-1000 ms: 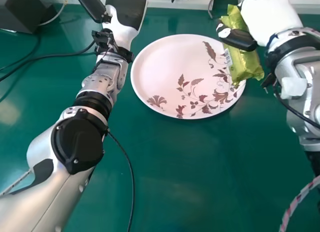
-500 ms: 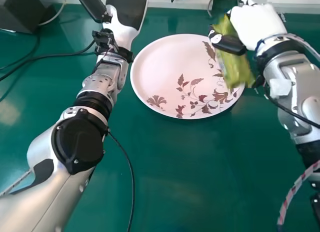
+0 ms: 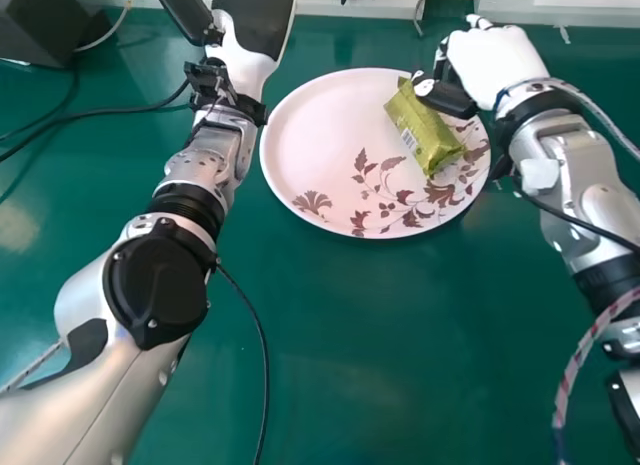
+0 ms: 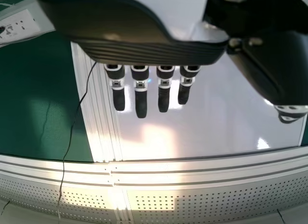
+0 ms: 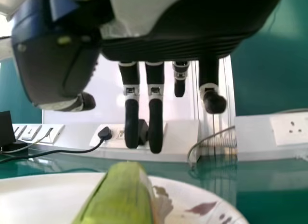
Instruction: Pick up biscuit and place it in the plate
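Where a green biscuit packet was held over the right rim of the plate a second ago, it has now been brought inward and is seen on the plate's right-hand part, tilted across the printed leaves. The grip of the right hand appears to have been released: in the right wrist view its fingers are extended and apart, with nothing clasped, and the packet lies just beyond them. By this the placing can be judged as good as done. Only a clean withdrawal seems to be called for, since the packet's far end, by the thumb in the head view, might be nudged. The left hand, fingers straight, is held over the tabletop, beyond the plate's left side.
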### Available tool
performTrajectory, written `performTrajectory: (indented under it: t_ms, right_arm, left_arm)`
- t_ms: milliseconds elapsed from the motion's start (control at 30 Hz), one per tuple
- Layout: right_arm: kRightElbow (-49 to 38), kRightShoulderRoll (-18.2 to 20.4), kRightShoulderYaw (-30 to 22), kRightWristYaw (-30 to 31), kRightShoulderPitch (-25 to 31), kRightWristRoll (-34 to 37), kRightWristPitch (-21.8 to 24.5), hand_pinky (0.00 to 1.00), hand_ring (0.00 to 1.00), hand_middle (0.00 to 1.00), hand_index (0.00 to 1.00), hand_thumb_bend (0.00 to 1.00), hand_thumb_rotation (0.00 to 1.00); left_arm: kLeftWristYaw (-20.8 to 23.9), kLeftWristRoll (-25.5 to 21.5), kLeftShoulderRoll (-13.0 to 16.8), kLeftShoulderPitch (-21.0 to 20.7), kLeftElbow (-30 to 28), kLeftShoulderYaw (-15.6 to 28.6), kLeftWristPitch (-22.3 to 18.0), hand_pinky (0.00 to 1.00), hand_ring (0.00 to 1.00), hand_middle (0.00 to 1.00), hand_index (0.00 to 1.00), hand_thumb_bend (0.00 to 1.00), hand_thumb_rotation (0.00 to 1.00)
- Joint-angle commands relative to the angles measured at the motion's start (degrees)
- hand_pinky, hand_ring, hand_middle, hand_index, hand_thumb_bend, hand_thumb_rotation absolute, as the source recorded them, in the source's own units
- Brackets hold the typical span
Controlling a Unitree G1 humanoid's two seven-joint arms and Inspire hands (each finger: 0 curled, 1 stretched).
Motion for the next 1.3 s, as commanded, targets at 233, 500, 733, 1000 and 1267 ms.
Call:
performTrajectory:
  t_ms: [233,500,733,1000,1267]
  right_arm:
    - [3.13,0.62,1.56,-2.25,-2.01,1.08,-0.75,0.07,0.14,0.47,0.48,0.52,0.00]
    - [3.68,0.43,1.95,-3.76,-2.01,1.46,-1.42,0.07,0.15,0.47,0.48,0.53,0.00]
    - [4.19,0.76,1.92,-3.23,-2.33,2.31,-1.28,0.11,0.20,0.48,0.48,0.53,0.00]
    - [3.90,0.24,1.66,-5.48,-1.40,2.36,-2.28,0.16,0.28,0.55,0.48,0.52,0.03]
    - [3.35,-0.28,1.32,-7.00,-0.52,3.28,-3.60,0.21,0.36,0.67,0.49,0.74,0.32]
  left_arm:
    - [-0.12,0.19,-0.43,0.16,-0.10,-0.12,0.02,0.91,0.89,0.95,1.00,0.95,0.51]
    - [-0.76,0.50,-0.25,0.28,-0.06,-0.38,0.21,0.89,0.89,0.94,1.00,0.94,0.50]
    - [-0.88,0.49,-0.38,0.46,-0.05,-0.29,-0.18,0.92,0.90,0.96,1.00,0.94,0.51]
    - [0.11,0.09,-1.26,0.25,-0.41,-0.11,-1.96,0.89,0.89,0.95,1.00,0.94,0.50]
    - [-1.29,0.69,-1.79,-0.07,-0.82,-1.08,-3.28,0.90,0.89,0.95,1.00,0.94,0.51]
